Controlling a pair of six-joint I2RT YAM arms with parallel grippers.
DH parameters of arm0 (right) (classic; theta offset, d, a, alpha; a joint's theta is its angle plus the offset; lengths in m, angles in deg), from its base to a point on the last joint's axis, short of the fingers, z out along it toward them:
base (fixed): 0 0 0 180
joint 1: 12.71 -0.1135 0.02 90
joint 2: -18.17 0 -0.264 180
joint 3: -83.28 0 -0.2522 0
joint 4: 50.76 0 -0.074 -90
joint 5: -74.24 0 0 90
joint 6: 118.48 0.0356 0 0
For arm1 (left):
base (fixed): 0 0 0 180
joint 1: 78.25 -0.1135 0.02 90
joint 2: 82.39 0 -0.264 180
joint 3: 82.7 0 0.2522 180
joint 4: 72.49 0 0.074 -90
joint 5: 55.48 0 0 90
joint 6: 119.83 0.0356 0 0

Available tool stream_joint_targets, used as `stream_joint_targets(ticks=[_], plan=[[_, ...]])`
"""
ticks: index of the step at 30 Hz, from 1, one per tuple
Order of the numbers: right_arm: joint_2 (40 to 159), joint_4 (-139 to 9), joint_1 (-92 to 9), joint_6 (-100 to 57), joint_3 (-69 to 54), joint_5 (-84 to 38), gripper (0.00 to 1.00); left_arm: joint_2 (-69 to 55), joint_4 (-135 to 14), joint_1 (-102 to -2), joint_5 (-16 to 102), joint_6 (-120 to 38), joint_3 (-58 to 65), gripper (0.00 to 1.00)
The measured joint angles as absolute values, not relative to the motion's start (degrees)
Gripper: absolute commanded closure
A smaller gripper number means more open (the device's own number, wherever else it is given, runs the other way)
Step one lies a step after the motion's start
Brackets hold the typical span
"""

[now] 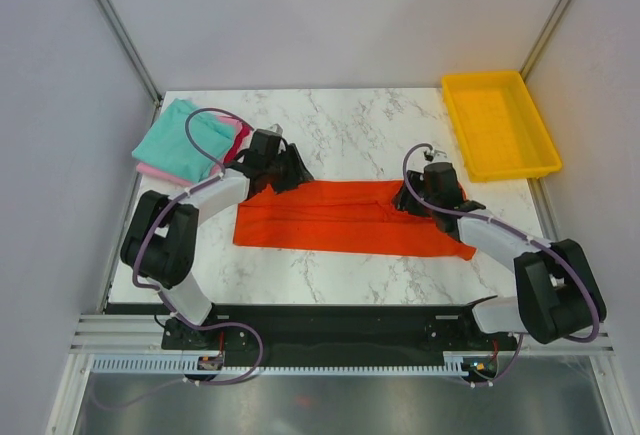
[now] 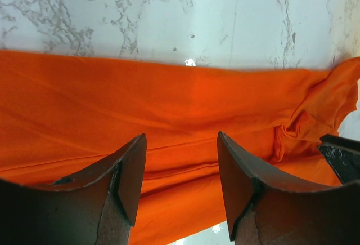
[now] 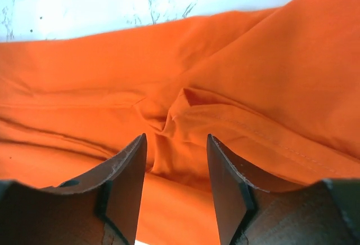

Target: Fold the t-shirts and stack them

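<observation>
The orange-red t-shirt (image 1: 340, 217) lies folded into a long band across the middle of the marble table (image 1: 350, 125). My left gripper (image 1: 288, 177) is open just above the band's far left corner; cloth (image 2: 169, 115) fills the view under its jaws. My right gripper (image 1: 410, 195) is open above the band's far right part, over a bunched fold (image 3: 174, 115). Neither holds cloth. The teal t-shirt (image 1: 180, 140) lies folded on the pink t-shirt (image 1: 160, 171) at the far left corner.
A rigid yellow tray (image 1: 500, 125) sits at the table's far right edge. Grey walls enclose the table on three sides. Bare marble shows behind and in front of the orange-red band.
</observation>
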State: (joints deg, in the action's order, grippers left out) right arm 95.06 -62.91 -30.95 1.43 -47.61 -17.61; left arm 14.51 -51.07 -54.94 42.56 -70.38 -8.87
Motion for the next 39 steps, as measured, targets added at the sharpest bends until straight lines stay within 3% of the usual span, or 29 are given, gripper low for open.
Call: stream_joint_targets(ticks=[15,18,25,30,34,39], plan=[[105.3,-64.2,-31.3,-1.5,-39.7,-13.9,0.50,15.2,-51.6,-52.0,48.3,-67.8,-6.9,0.39],[105.5,-64.3,-31.8,-1.7,-39.7,-14.0,0.54,15.9,-51.8,-51.0,48.5,-67.1,-6.0,0.39],[105.5,-64.3,-32.8,-2.3,-39.7,-14.6,0.81,18.9,-51.9,-48.4,50.2,-65.7,-3.5,0.39],[105.4,-64.3,-33.2,-2.4,-39.7,-14.9,0.87,19.8,-51.8,-48.0,51.3,-65.3,-2.8,0.39],[105.1,-64.4,-33.5,-2.4,-40.1,-15.0,0.99,20.9,-51.8,-47.3,52.0,-64.9,-1.4,0.39],[101.6,-64.4,-34.4,-1.7,-43.1,-16.6,0.97,23.1,-52.6,-45.7,55.1,-64.7,0.5,0.39]])
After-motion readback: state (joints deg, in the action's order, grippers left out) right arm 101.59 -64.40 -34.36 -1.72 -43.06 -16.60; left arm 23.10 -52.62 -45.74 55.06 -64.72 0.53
